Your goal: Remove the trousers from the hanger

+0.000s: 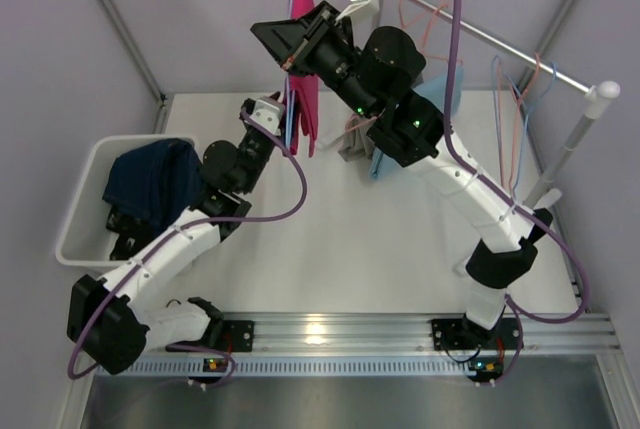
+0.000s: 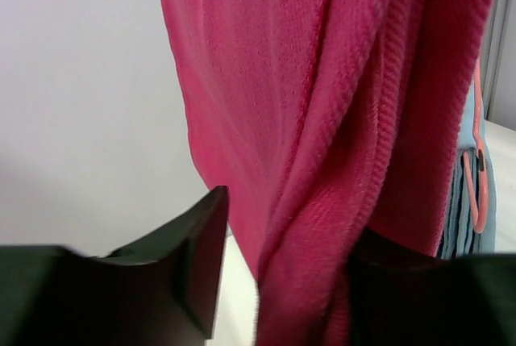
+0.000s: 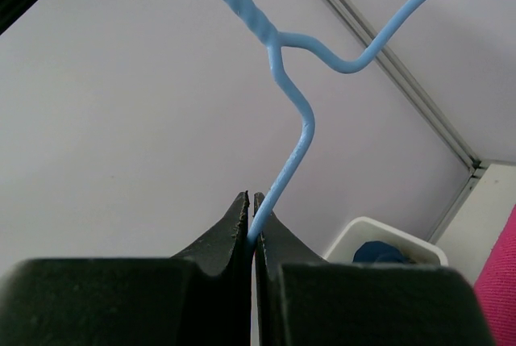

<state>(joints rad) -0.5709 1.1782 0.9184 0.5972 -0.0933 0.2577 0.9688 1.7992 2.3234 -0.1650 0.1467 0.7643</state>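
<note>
The magenta pink trousers (image 1: 305, 89) hang from a blue wire hanger (image 3: 290, 152) held up in the air. My right gripper (image 3: 251, 210) is shut on the hanger's wire just below its twisted neck; it also shows in the top view (image 1: 292, 64). My left gripper (image 1: 285, 117) is open low on the trousers, and the pink cloth (image 2: 322, 120) hangs between its fingers (image 2: 193, 265), lying against the right one. The navy blue trousers (image 1: 150, 177) lie in the white bin (image 1: 80, 199), over a darker cloth (image 1: 125, 231) whose print I cannot make out.
A clothes rail (image 1: 490, 44) on white posts crosses the back right, with empty orange and blue wire hangers (image 1: 515, 99) on it. Grey and light blue cloth (image 1: 360, 144) hangs behind the right arm. The bin also shows in the right wrist view (image 3: 387, 237).
</note>
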